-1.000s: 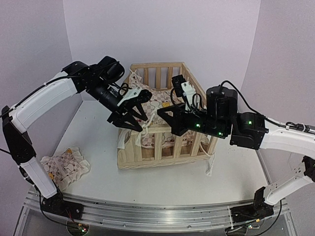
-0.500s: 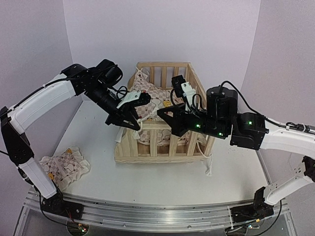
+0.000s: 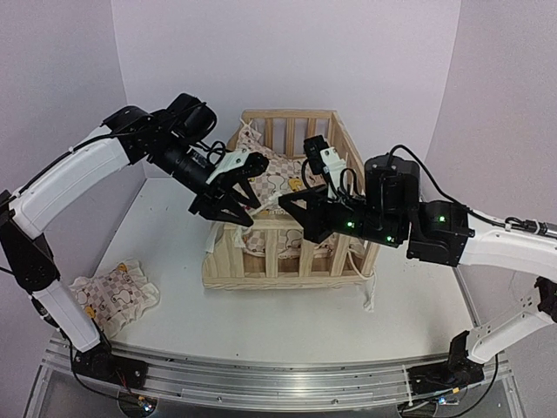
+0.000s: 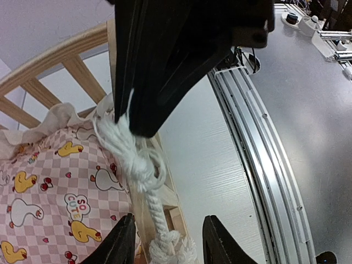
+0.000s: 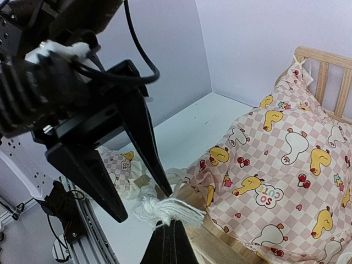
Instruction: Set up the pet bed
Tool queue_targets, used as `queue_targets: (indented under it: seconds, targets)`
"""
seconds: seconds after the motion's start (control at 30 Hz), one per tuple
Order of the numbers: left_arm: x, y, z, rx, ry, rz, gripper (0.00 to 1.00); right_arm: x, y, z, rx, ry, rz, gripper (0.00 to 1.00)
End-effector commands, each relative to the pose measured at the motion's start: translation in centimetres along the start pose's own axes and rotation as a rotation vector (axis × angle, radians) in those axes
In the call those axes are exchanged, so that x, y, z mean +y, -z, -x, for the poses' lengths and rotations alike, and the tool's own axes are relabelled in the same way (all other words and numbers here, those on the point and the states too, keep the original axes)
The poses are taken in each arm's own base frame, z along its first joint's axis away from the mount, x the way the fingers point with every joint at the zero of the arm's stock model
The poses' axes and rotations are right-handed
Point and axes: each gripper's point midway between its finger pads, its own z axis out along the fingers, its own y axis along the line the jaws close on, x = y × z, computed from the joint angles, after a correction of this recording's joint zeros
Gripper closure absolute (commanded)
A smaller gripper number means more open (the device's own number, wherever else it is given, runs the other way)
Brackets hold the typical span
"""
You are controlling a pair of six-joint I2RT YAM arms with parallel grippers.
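Cushion [image 3: 280,178] sits inside frame [image 3: 287,113]; right gripper [image 5: 170,224] pinches its tie string [image 5: 164,209].

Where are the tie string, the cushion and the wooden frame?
tie string [image 4: 136,162]: left wrist view, on the knot.
cushion [image 5: 286,165]: right wrist view, checked top face.
wooden frame [image 3: 278,281]: top external view, front bottom rail.

The white tabletop [image 3: 287,322] carries the slatted pine frame [image 3: 278,280], which stands upright near its middle. A small pink-checked pillow [image 3: 113,298] lies flat near the front left corner, well apart from the frame. A white tie string [image 3: 369,294] trails onto the tabletop beside the frame's front right post.
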Motion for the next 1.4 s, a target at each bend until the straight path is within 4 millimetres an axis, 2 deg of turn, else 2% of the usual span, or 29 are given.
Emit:
queue_targets:
  seconds: [0.0, 0.2, 0.43, 0.53, 0.7, 0.77, 0.83, 0.87, 1.0, 1.1, 1.23, 1.37]
  targets:
    - [-0.5, 2.0, 3.4, -0.084, -0.113, 0.016, 0.57, 0.3, 0.8, 1.4, -0.043, -0.021, 0.019, 1.00]
    - [-0.9, 1.4, 1.6, -0.017, -0.071, -0.016, 0.58, 0.4, 0.9, 1.5, -0.045, -0.020, 0.022, 1.00]
    - [0.0, 0.9, -0.3, 0.060, -0.050, -0.003, 0.70, 0.4, 1.0, 1.5, -0.045, -0.024, 0.023, 1.00]
    - [0.1, 0.8, -0.5, 0.063, -0.044, -0.006, 0.78, 0.3, 1.0, 1.4, -0.045, -0.025, 0.021, 1.00]
    - [0.2, 0.8, -1.1, 0.091, -0.052, 0.005, 0.80, 0.3, 1.1, 1.5, -0.046, -0.025, 0.023, 1.00]
    - [0.3, 0.8, -1.2, 0.096, -0.056, 0.013, 0.85, 0.3, 1.1, 1.5, -0.046, -0.023, 0.023, 1.00]
    - [0.4, 0.9, -1.2, 0.094, -0.064, 0.023, 0.96, 0.3, 1.1, 1.5, -0.046, -0.023, 0.023, 1.00]
    - [0.5, 0.9, -1.1, 0.089, -0.071, 0.032, 0.99, 0.3, 1.1, 1.5, -0.046, -0.024, 0.023, 1.00]
    - [1.3, 1.9, 0.3, 0.044, -0.167, 0.120, 1.00, 0.9, 1.1, 1.4, -0.037, -0.025, 0.058, 1.00]
    - [2.9, 3.5, 2.0, -0.003, -0.297, 0.266, 1.00, 2.9, 1.1, 1.1, -0.007, -0.020, 0.168, 1.00]
    - [3.9, 5.5, 4.1, -0.065, -0.491, 0.441, 1.00, 5.6, 0.7, 0.2, 0.050, -0.032, 0.316, 1.00]
    - [4.6, 6.9, 5.8, -0.119, -0.590, 0.557, 1.00, 6.8, -0.4, -1.0, 0.101, -0.049, 0.379, 1.00]
